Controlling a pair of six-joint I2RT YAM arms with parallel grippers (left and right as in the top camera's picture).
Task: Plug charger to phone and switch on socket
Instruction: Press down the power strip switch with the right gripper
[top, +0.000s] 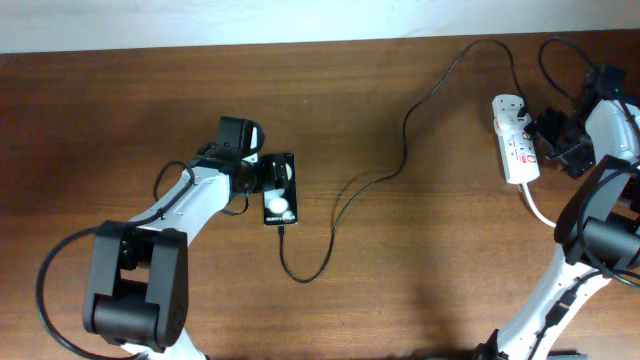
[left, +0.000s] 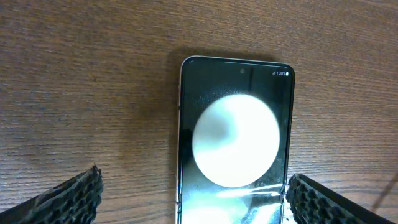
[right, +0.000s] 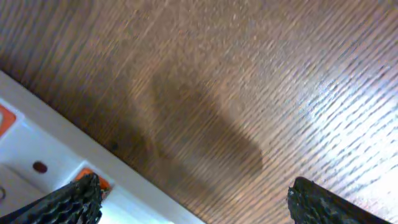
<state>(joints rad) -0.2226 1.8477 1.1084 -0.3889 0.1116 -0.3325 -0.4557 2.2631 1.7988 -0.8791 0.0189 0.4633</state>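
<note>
The black phone (top: 279, 188) lies flat on the table left of centre, its glossy face showing white round reflections; it shows in the left wrist view (left: 235, 137). My left gripper (top: 262, 175) is open, its fingers (left: 193, 199) spread either side of the phone. The thin black charger cable (top: 345, 200) runs from the phone's near end, loops, and goes back right toward the white socket strip (top: 515, 140). My right gripper (top: 552, 135) is open and empty beside the strip's right edge; the strip's edge with orange-red switches shows in the right wrist view (right: 37, 162).
The socket's thick white cord (top: 538, 208) trails toward the front right. Black arm cables (top: 560, 60) loop at the back right. The table's far edge (top: 250, 45) meets a white wall.
</note>
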